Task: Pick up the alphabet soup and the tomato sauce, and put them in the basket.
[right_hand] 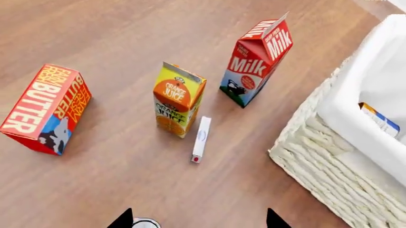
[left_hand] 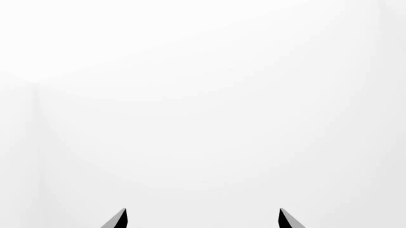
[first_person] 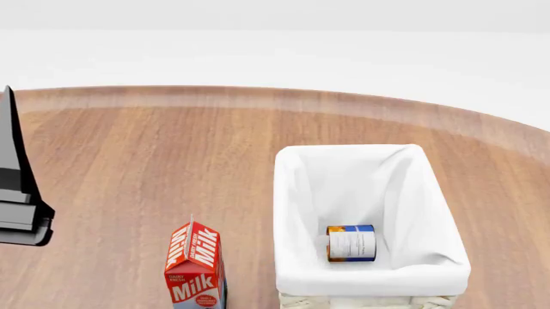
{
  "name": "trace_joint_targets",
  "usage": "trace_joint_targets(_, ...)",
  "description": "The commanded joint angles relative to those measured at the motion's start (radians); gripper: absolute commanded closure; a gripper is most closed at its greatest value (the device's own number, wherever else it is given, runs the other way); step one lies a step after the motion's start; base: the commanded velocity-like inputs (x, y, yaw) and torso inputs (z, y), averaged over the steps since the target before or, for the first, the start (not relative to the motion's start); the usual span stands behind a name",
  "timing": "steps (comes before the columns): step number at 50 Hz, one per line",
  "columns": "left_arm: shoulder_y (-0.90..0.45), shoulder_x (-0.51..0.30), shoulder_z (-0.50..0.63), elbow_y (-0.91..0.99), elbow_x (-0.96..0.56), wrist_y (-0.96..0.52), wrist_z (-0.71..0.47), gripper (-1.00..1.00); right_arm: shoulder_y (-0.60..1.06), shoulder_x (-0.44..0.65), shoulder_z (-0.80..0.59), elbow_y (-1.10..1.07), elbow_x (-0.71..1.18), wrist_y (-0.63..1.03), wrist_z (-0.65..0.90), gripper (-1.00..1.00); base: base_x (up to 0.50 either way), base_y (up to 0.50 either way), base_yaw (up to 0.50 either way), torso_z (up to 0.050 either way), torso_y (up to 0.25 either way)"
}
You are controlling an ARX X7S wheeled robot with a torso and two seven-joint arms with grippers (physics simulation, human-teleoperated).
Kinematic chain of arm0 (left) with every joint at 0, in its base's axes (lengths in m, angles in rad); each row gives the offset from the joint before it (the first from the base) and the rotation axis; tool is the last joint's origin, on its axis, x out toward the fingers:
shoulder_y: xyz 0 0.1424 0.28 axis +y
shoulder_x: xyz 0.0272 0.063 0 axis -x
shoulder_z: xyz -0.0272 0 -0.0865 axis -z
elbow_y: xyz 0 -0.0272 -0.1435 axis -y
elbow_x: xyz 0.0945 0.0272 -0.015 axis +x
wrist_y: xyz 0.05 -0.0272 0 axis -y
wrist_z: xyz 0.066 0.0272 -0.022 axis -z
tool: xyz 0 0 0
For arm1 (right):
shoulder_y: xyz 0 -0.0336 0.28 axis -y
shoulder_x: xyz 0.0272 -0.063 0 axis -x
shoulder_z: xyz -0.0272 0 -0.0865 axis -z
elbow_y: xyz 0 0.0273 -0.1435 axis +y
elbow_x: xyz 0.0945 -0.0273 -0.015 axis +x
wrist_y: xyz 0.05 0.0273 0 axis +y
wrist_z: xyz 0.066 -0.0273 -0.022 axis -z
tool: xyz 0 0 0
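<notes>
Progress: you are roughly halfway, judging by what lies in the basket.
Left claw (first_person: 15, 187): at the head view's left edge, raised over the table (first_person: 129, 167); its wrist camera shows two dark tips set apart against blank white, so it is spread and holds nothing.
Milk carton (first_person: 196, 264): upright, just left of the basket.
Basket (first_person: 429, 267): right of centre on the table, lining folded over the rim.
Alphabet soup (first_person: 351, 243): already inside the basket, lying on its side near the front wall.
Tomato sauce: just visible at the bottom edge of the right wrist view; you have yet to pick it up.
Right claw (right_hand: 198, 222): tips apart, nothing between them, over the table near the orange juice carton (right_hand: 178, 99).
</notes>
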Motion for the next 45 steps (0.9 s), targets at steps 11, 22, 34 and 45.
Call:
trace_joint_targets(11, 0.000, 0.014, 0.003, 0.003, 0.024, 0.002, 0.019, -1.00, -0.034, -0.007, -0.147, -0.119, -0.012, -0.077, 0.048, -1.00, 0.00, 0.00, 0.00, 0.000, 0.000)
trace_joint_targets(22, 0.011, 0.017, -0.004, 0.001, 0.024, 0.014, 0.020, -1.00, -0.029, -0.012, -0.213, -0.139, -0.039, -0.081, 0.025, -1.00, 0.00, 0.00, 0.00, 0.000, 0.000)
trace_joint_targets(34, 0.015, 0.018, -0.006, -0.003, 0.021, 0.018, 0.019, -1.00, -0.029, -0.034, -0.266, -0.143, -0.140, -0.025, 0.018, -1.00, 0.00, 0.00, 0.00, 0.000, 0.000)
trace_joint_targets(45, 0.001, 0.020, -0.013, 0.006, 0.029, -0.003, 0.034, -1.00, -0.074, -0.061, -0.305, -0.145, -0.242, 0.007, -0.004, -1.00, 0.00, 0.00, 0.00, 0.000, 0.000)
